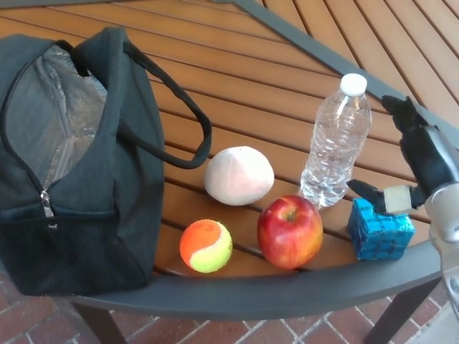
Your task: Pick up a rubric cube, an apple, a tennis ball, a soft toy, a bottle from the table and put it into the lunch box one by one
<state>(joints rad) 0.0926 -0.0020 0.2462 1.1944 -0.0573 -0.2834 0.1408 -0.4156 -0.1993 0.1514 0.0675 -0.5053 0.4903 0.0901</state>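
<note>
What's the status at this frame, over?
Right hand open above the cube, not gripping. Left hand not in view. Bag open. Bottle close beside the cube.

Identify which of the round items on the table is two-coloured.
The orange-and-yellow tennis ball; the shiny red apple and pale pink soft toy are each one colour.
</note>
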